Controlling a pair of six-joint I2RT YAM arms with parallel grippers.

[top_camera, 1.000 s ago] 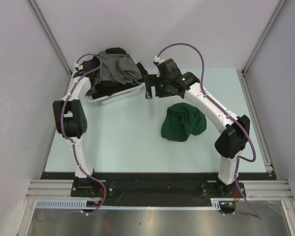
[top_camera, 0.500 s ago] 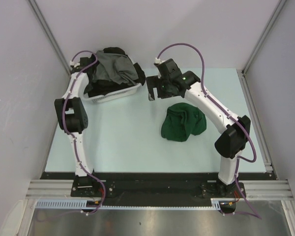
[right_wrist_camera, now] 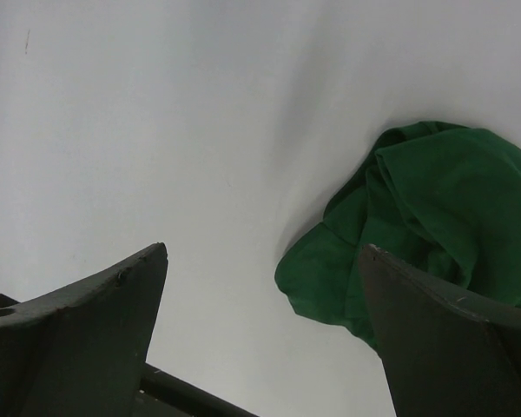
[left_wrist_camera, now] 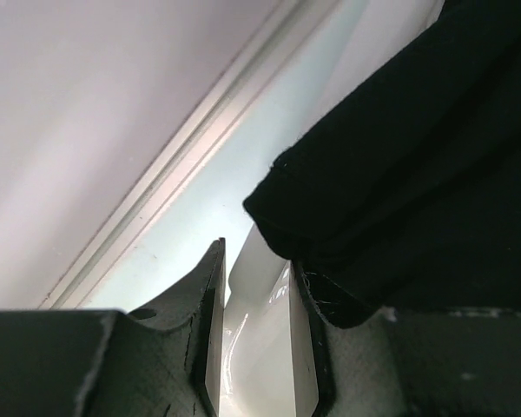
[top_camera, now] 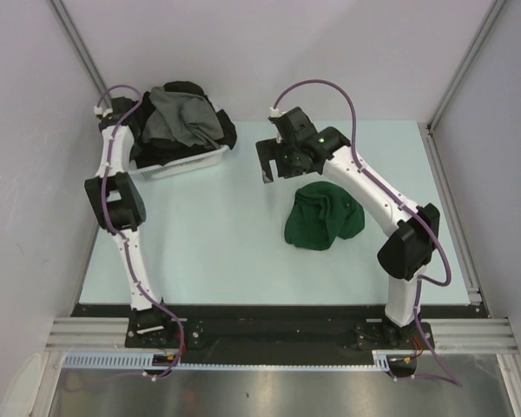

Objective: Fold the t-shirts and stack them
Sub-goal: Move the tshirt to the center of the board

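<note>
A crumpled dark green t-shirt (top_camera: 324, 215) lies on the table right of centre; it also shows in the right wrist view (right_wrist_camera: 425, 208). A grey t-shirt (top_camera: 181, 122) lies on top of black t-shirts (top_camera: 221, 132) piled in the white basket (top_camera: 184, 165) at the back left. My left gripper (top_camera: 128, 130) is shut on the basket's left rim (left_wrist_camera: 260, 347), with a black shirt (left_wrist_camera: 417, 174) hanging beside it. My right gripper (top_camera: 266, 163) is open and empty above the table, to the upper left of the green shirt, and its jaws (right_wrist_camera: 265, 252) stand wide apart.
The pale blue table top (top_camera: 208, 243) is enclosed by grey walls, with metal rails along the left (top_camera: 87, 61) and right (top_camera: 451, 191) edges. The basket stands close to the left wall.
The left gripper has dragged the basket with its shirts leftward toward the wall. The right gripper has hardly moved. The green shirt has not moved.
</note>
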